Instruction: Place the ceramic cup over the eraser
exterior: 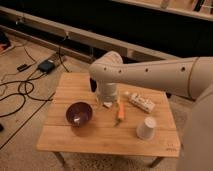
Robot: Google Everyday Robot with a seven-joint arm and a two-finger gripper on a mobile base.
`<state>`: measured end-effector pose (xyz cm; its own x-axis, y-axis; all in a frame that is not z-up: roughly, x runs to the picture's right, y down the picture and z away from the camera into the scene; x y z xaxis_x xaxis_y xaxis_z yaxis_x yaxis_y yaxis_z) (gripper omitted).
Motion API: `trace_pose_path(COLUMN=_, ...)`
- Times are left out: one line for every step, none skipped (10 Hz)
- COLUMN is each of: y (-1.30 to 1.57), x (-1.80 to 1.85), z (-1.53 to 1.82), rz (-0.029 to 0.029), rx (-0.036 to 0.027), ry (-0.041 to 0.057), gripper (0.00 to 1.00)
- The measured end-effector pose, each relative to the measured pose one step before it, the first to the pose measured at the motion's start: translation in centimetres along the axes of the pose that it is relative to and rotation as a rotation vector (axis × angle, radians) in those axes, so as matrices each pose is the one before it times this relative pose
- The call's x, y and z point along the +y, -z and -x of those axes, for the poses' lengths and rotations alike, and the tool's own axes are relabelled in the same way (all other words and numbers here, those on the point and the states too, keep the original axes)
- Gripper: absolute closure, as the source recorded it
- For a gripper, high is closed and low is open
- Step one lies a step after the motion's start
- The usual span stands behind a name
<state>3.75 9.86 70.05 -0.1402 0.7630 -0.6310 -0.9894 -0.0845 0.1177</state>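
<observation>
I am looking down at a wooden table [100,139] with the robot's big white arm [150,75] reaching in from the right, over the back part of it. The arm bends down near the middle of the table. The gripper [106,99] is at its low end, well above the tabletop and just beside a flat white block [108,105]. The gripper is partly open. The ceramic cup [146,128] stands by itself on the front right part of the table, well apart from the gripper. A small black upright thing [93,84] shows just left of the arm's bend, toward the back of the table. I think it is the eraser, but it is dark and sits right against the arm, so I am not sure. The cup and that black thing are well apart, with the arm's low end between them. A dark purple bowl [79,113] sits on the front left part of the table, near the gripper but not touching it. An orange stick [120,110] lies just to the right of the gripper. A long white box [141,102] lies a bit farther right and back. On the floor to the left are black cables [20,92] and a small black box [46,66].
</observation>
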Motion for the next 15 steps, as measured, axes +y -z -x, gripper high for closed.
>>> trace_pose_path(y=0.001, x=-0.882, z=0.092, rz=0.00263, rx=-0.00510, ry=-0.01354, gripper=0.35)
trace_pose_path(y=-0.065, x=-2.337, z=0.102, rz=-0.00188, rx=-0.00646, ry=-0.03174, gripper=0.35)
trace_pose_path(y=-0.113, x=-1.753, z=0.093, rz=0.00358, rx=-0.00628, ry=-0.02460, gripper=0.35)
trace_pose_path(y=-0.196, x=-1.697, z=0.051, rz=0.00099, rx=-0.00478, ry=-0.02105, gripper=0.35)
trace_pose_path(y=-0.235, x=-1.696, z=0.014, rz=-0.00111, rx=-0.00236, ry=-0.02253, gripper=0.35)
trace_pose_path(y=-0.364, x=-2.209, z=-0.017, rz=-0.00860, rx=0.00161, ry=-0.03306, gripper=0.35)
trace_pose_path(y=-0.359, x=-1.850, z=0.010, rz=-0.00998, rx=0.00432, ry=-0.03049, gripper=0.35)
trace_pose_path(y=-0.411, x=-1.314, z=0.019, rz=-0.00630, rx=0.00492, ry=-0.02273, gripper=0.35)
trace_pose_path(y=-0.741, x=-1.488, z=0.097, rz=-0.00426, rx=0.00704, ry=-0.02697, gripper=0.35)
trace_pose_path(y=-0.766, x=-0.554, z=0.251, rz=0.01084, rx=0.00742, ry=-0.01982, gripper=0.35)
trace_pose_path(y=-0.736, x=-0.213, z=0.225, rz=0.01187, rx=0.00940, ry=-0.01304, gripper=0.35)
trace_pose_path(y=-0.872, x=-0.545, z=0.279, rz=0.00943, rx=0.01208, ry=-0.01700, gripper=0.35)
trace_pose_path(y=-0.879, x=-0.612, z=0.254, rz=0.00719, rx=0.01415, ry=-0.01665, gripper=0.35)
trace_pose_path(y=-0.450, x=-0.570, z=0.150, rz=0.00253, rx=0.00822, ry=-0.01305, gripper=0.35)
trace_pose_path(y=-0.303, x=-0.625, z=0.225, rz=0.00347, rx=0.00329, ry=-0.01416, gripper=0.35)
